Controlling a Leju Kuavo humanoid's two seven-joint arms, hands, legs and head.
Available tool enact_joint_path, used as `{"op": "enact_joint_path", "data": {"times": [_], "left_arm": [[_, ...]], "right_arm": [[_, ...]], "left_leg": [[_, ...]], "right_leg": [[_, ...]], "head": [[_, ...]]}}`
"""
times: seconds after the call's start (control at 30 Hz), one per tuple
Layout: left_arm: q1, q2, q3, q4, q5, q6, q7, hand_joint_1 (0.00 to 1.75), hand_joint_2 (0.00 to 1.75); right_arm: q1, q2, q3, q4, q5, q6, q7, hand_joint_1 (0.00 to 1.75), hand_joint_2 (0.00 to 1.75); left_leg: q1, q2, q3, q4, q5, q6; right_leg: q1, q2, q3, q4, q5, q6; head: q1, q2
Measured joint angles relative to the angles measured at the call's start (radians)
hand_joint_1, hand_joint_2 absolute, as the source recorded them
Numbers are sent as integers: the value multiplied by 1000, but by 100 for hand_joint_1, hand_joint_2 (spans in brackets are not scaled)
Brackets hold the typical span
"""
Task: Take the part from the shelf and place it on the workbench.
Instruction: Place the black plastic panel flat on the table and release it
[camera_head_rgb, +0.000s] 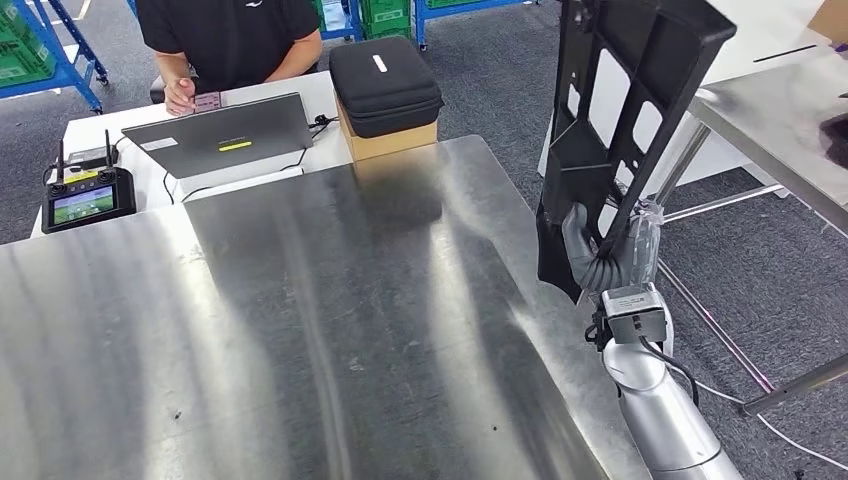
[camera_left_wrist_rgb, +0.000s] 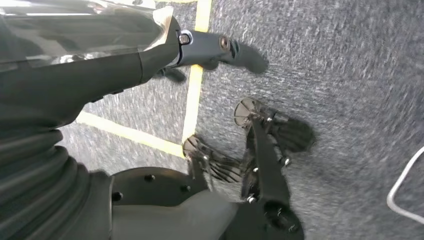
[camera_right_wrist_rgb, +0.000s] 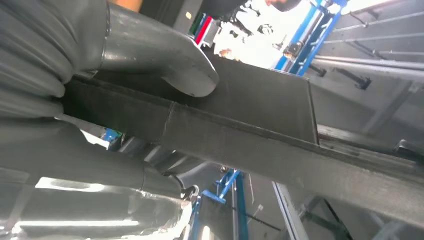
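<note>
Already the pick looks done: the part (camera_head_rgb: 620, 110), a big black ribbed frame with open windows, is off the shelf and in the air at about 2 o'clock in the head view, standing nearly upright, its lower end just past the right edge of the workbench (camera_head_rgb: 330, 340). What is left, as I judge it, is the carry inward over the steel top, the lay-down and the release; nothing of the part touches the bench yet. The right arm rises from about 5 o'clock, forearm steep, and the right hand (camera_head_rgb: 605, 255) grips the part at its lower edge. From the right wrist, the thumb (camera_right_wrist_rgb: 165, 60) presses on a flat face of the part (camera_right_wrist_rgb: 260, 115) and the fingers wrap under its rib, so the hold seems firm. The left hand (camera_left_wrist_rgb: 65, 80) hangs down toward the carpet with nothing in it; whether its fingers are spread or curled I cannot tell
</note>
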Motion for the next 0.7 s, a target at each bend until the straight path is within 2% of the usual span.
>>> {"op": "enact_joint_path", "data": {"times": [0.07, 0.1, 0.13, 0.17, 0.23, 0.27, 0.3, 0.33, 0.37, 0.43, 0.47, 0.5, 0.53, 0.57, 0.6, 0.63, 0.67, 0.7], "left_arm": [[-4, 0, 0, 0, 0, 0, 0, 0, 175], [-6, 0, 0, 0, 0, 0, -1, 0, 175], [-8, 0, 0, 0, 0, 0, -1, 0, 175], [-10, 0, 0, 0, 0, 0, -1, 0, 175], [-12, 2, 0, -1, 0, 0, -1, 0, 175], [-12, 4, 0, -2, -1, 0, -1, 0, 175], [-12, 6, 0, -4, -1, 0, -2, 0, 175], [-10, 8, 0, -6, -1, 1, -3, 0, 175], [-9, 8, -1, -7, -1, 1, -4, 0, 175], [-8, 8, -1, -7, -1, 1, -3, 0, 175], [-9, 7, -1, -7, -1, 1, -3, 0, 175], [-9, 6, -1, -7, -1, 1, -2, 0, 175], [-8, 6, 0, -7, 1, -1, -4, 0, 175], [-6, 5, 1, -7, 8, -10, -10, 0, 175], [-5, 6, 5, -7, 17, -22, -16, 0, 175], [-3, 8, 11, -7, 28, -39, -24, 0, 175], [-3, 11, 17, -7, 37, -54, -29, 0, 175], [-6, 14, 22, -7, 42, -63, -30, 0, 175]], "right_arm": [[-1, 0, 0, -1, 0, 0, 0, 175, 175], [2, 1, 0, -1, 0, 0, 0, 175, 175], [4, 2, 1, -1, 0, 0, 0, 175, 175], [5, 2, 2, 0, 0, 0, 0, 175, 175], [4, 3, 2, -1, 0, 0, 0, 175, 175], [3, 3, 2, -1, 0, 0, 0, 175, 175], [1, 4, 2, -2, 0, 0, -1, 175, 175], [1, 5, 2, -2, 0, 0, -1, 175, 175], [2, 6, 1, -3, 0, 0, -1, 175, 175], [4, 5, 0, -3, 0, 0, 0, 175, 175], [2, 4, 0, -3, 0, 0, 0, 175, 175], [-1, 3, 0, -2, 1, 1, 0, 175, 175], [-4, 4, 1, 0, 9, 8, 8, 175, 175], [-27, 9, 12, 23, 42, 36, 36, 175, 175], [-68, 24, 34, 84, 105, 89, 93, 175, 175], [-130, 45, 67, 197, 215, 175, 195, 175, 175], [-200, 72, 106, 346, 353, 272, 329, 175, 175], [-257, 97, 138, 500, 496, 356, 469, 175, 175]], "left_leg": [[-1, -11, -79, 113, -55, 0], [-2, -12, -113, 157, -68, 1], [-2, -12, -130, 168, -64, 4], [-3, -12, -125, 140, -44, 9], [-7, -21, -65, 13, 9, 30], [-14, -33, -39, -36, 19, 41], [-22, -46, -19, -61, 17, 51], [-35, -56, 2, -77, 8, 59], [-48, -62, 27, -97, -3, 66], [-58, -58, 86, -157, -2, 87], [-55, -52, 100, -174, 4, 99], [-50, -45, 106, -181, 13, 108], [-48, -39, 107, -183, 22, 114], [-46, -36, 103, -183, 31, 116], [-44, -35, 99, -182, 41, 113], [-42, -30, 95, -181, 48, 108], [-37, -20, 91, -177, 55, 101], [-32, -10, 86, -171, 60, 94]], "right_leg": [[4, -4, -6, 0, -1, -3], [7, -7, -10, 0, -2, -4], [9, -9, -14, 0, -4, -5], [11, -11, -16, 0, -5, -5], [13, -13, -21, -4, -7, -4], [13, -12, -21, -11, -7, -2], [9, -10, -19, -24, -9, 3], [8, -9, -6, -35, 2, 11], [13, -5, 4, -45, 19, 24], [27, 0, 22, -53, 46, 43], [31, 4, 19, -45, 35, 43], [31, 6, 6, -17, 6, 35], [28, 7, -19, 33, -31, 25], [26, 8, -60, 101, -67, 21], [23, 8, -101, 159, -90, 23], [19, 8, -127, 183, -93, 34], [13, 6, -131, 167, -76, 53], [7, 4, -109, 109, -44, 72]], "head": [[-1, 0], [-1, 0], [-1, 0], [-1, 0], [0, 0], [2, 0], [2, 0], [0, 0], [-4, 0], [-7, 0], [-5, 0], [-1, 0], [1, 0], [5, 0], [10, 0], [12, 0], [12, 0], [8, 0]]}}
